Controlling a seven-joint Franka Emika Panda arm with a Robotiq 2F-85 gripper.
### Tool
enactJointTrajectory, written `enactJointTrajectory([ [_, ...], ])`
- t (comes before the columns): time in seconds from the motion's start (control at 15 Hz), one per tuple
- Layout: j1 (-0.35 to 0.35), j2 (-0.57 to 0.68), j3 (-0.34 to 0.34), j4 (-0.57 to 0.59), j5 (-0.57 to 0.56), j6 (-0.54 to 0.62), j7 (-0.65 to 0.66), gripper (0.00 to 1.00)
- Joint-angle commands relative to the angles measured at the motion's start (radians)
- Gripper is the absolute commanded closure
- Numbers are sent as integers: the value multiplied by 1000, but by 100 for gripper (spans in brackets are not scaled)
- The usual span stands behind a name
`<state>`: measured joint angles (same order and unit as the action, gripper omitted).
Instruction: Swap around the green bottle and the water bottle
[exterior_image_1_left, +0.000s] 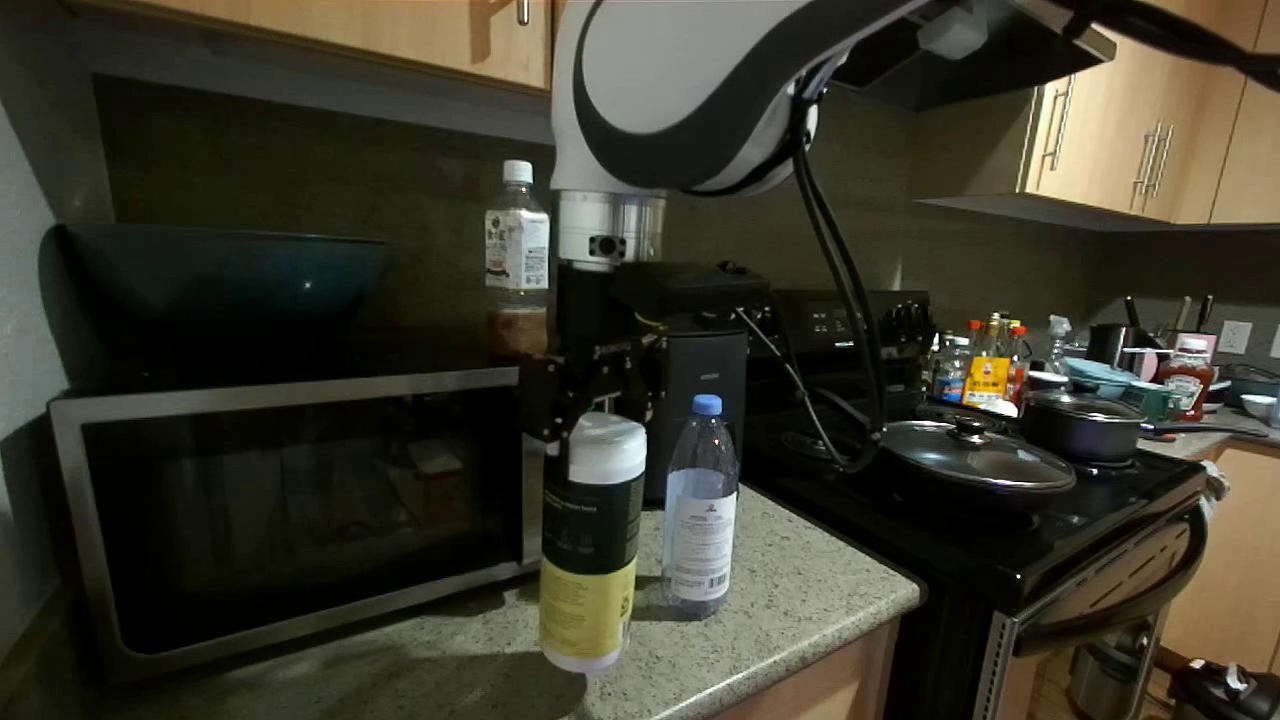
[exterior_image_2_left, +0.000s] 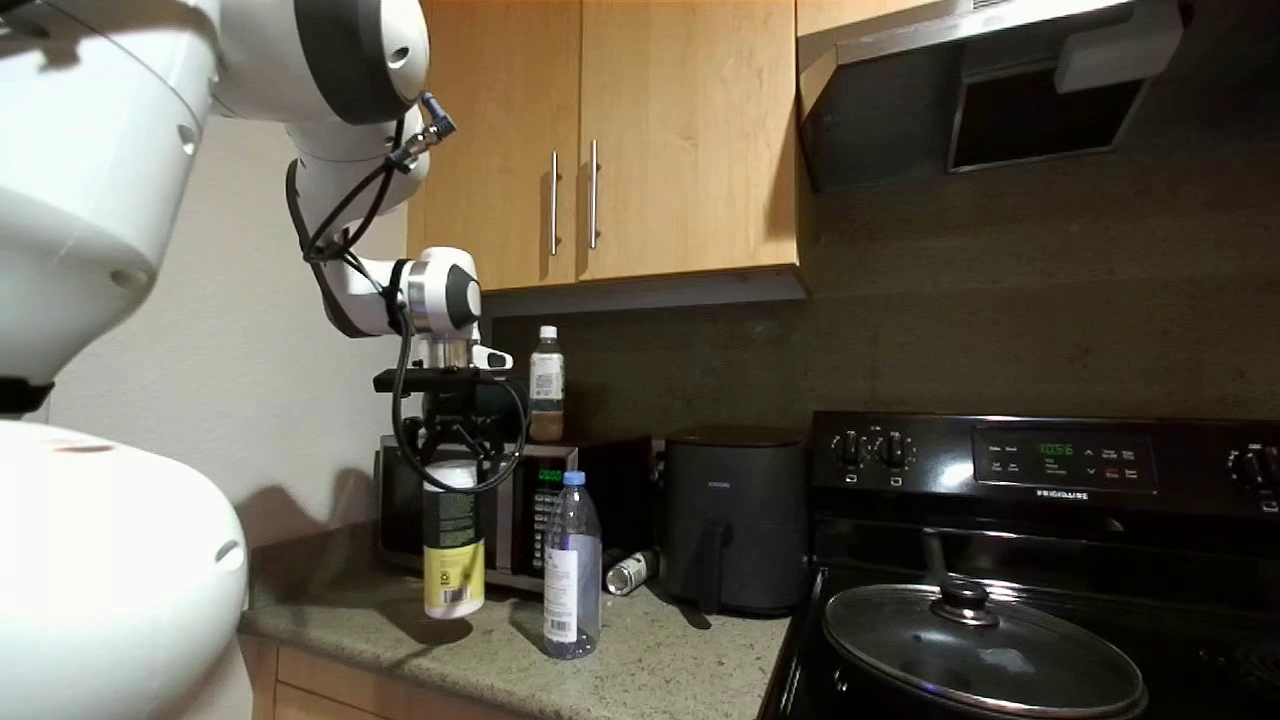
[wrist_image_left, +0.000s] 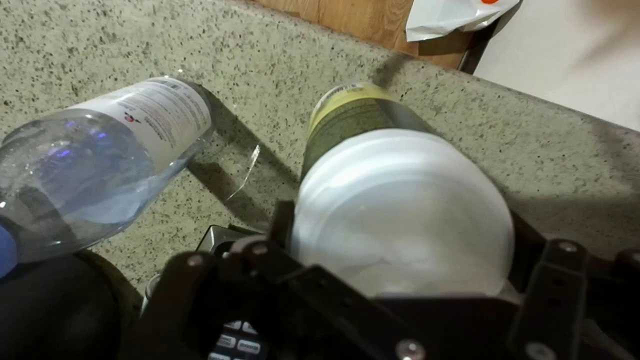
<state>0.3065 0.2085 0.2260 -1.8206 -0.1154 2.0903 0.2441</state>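
Nearest my wrist camera is the green bottle (wrist_image_left: 400, 197), its white cap pinched by the claw (wrist_image_left: 402, 227) — held off the counter (wrist_image_left: 540, 145), near the front edge. The water bottle (exterior_image_1_left: 700, 520) stands just beside it, towards the stove (exterior_image_2_left: 920, 500). Only my wrist view gives the white bag (wrist_image_left: 452, 20) beyond that edge; an exterior view adds a can (exterior_image_2_left: 630, 573) lying between microwave (exterior_image_2_left: 522, 500) and air fryer (exterior_image_2_left: 735, 500). The wrist view crops the water bottle's cap — in both exterior views the claw's fingers blur into shadow.

Arm (exterior_image_1_left: 680, 80) bent, hand (exterior_image_2_left: 457, 468) vert., tips dn, mid-grip
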Motion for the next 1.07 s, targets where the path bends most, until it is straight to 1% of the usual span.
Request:
enactJointTrajectory([
  [0.0, 3, 38, -17, 52, -41, 3, 12, 32],
  [0.4, 8, 110, -33, 128, -43, -9, 0, 32],
  [1.0, 11, 173, -39, 174, -25, -18, -9, 32],
])
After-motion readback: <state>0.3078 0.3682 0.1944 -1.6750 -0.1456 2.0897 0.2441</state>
